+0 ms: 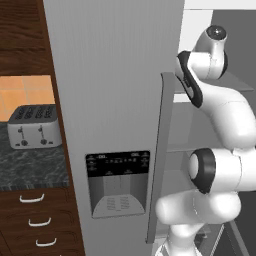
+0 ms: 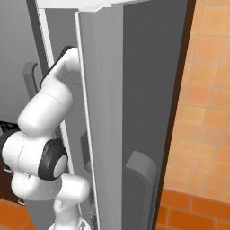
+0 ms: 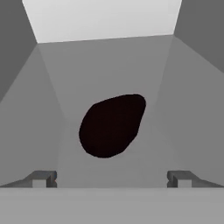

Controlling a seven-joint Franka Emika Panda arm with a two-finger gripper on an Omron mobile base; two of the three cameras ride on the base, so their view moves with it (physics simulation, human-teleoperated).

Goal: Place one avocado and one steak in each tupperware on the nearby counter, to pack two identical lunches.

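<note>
In the hand view, the avocado (image 3: pixel 112 126) is a rounded, pear-shaped thing that looks almost black in the shade. It lies on a grey fridge shelf (image 3: pixel 109 65), straight ahead of my gripper (image 3: pixel 112 178). The gripper is open, with its fingertips (image 3: pixel 43 178) spread wide on either side. The avocado sits beyond them and they do not touch it. My arm (image 1: pixel 225 110) reaches past the door edge into the fridge. The counter (image 1: pixel 30 167), a speckled dark worktop, lies at the left. The steak and the tupperware are out of view.
The closed fridge door with its dispenser panel (image 1: pixel 118 182) stands in front. The open fridge door (image 2: pixel 134 112) hangs close on my right. Grey compartment walls (image 3: pixel 22 109) hem the hand in on both sides. A toaster (image 1: pixel 34 126) stands on the counter above drawers with silver handles (image 1: pixel 32 198).
</note>
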